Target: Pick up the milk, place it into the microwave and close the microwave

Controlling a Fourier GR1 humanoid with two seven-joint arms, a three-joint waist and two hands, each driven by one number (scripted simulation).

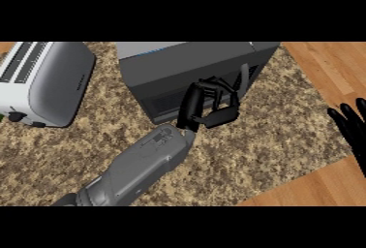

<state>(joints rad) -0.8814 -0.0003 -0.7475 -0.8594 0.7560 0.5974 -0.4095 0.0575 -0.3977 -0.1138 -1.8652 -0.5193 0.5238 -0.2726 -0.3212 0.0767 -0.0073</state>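
The dark grey microwave (193,58) stands at the back middle of the counter, its dark front face toward me. My left hand (208,104) reaches in from the lower left and rests against that front, fingers loosely bent and holding nothing that I can see. No milk shows anywhere in the head view. I cannot tell whether the door is fully against the body. My right hand (350,127) stays open at the right edge, fingers up, resting.
A white and grey toaster (46,80) sits at the back left. The speckled stone counter (271,135) gives way to a wooden surface (325,68) at the right and lower right.
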